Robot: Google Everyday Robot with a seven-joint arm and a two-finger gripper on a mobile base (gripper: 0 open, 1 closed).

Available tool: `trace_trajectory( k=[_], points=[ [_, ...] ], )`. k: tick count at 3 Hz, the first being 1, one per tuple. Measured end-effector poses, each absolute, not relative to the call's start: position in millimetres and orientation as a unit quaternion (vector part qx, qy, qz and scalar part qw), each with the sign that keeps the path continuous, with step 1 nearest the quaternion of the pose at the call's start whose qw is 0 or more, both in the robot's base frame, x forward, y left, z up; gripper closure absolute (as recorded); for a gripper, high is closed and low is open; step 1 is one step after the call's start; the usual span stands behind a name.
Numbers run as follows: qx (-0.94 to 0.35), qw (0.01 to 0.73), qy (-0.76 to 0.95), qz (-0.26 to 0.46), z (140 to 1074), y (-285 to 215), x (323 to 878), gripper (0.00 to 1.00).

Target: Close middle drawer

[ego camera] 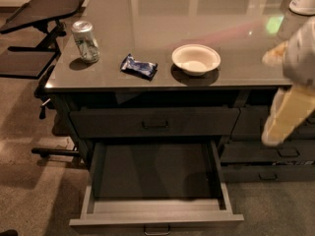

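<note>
Room: a dim office corner with carpet underfoot, and a dark folding stand [44, 9] off to the left.
Desk: the grey desk [147, 28] has a glossy top carrying a drinks can [85, 41], a blue snack packet [139, 66] and a white bowl [196, 59], all set well apart along the front edge.
Middle drawer: the middle drawer [156, 221] sits under the shut top drawer [155, 123]. It is pulled far out toward me, its grey interior is bare, and its handle is at the bottom edge of view.
Gripper: the gripper [269, 100] hangs at the right, higher than the desk's top. It is off to the side of the open drawer and well apart from its front.
Fingers: the pale fingers [288, 114] look spread, with a gap between them. They are released, holding nothing and touching nothing that I can make out.
Step in hand: the approach, as I read it, with no contact on the drawer yet.
Next move: the arm needs to travel left and down until it is in front of the drawer's face. It then needs a straight, level push inward until that face lines up with the drawer above.
Risk: a push off centre could skew the drawer on its runners.
</note>
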State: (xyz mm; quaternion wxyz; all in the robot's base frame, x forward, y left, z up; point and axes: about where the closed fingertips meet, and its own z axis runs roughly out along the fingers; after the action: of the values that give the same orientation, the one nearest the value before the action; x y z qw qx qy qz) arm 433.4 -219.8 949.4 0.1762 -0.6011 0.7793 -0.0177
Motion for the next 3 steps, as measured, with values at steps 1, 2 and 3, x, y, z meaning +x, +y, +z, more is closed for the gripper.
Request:
trace_trajectory(
  k=[1, 2, 3],
  points=[
    [-0.600, 0.210, 0.770, 0.050, 870.5, -224.4, 413.1, 0.00],
    [-0.595, 0.247, 0.757, 0.104, 789.1, -226.3, 399.1, 0.00],
    [-0.589, 0.283, 0.741, 0.157, 712.7, -225.5, 385.8, 0.00]
  ],
)
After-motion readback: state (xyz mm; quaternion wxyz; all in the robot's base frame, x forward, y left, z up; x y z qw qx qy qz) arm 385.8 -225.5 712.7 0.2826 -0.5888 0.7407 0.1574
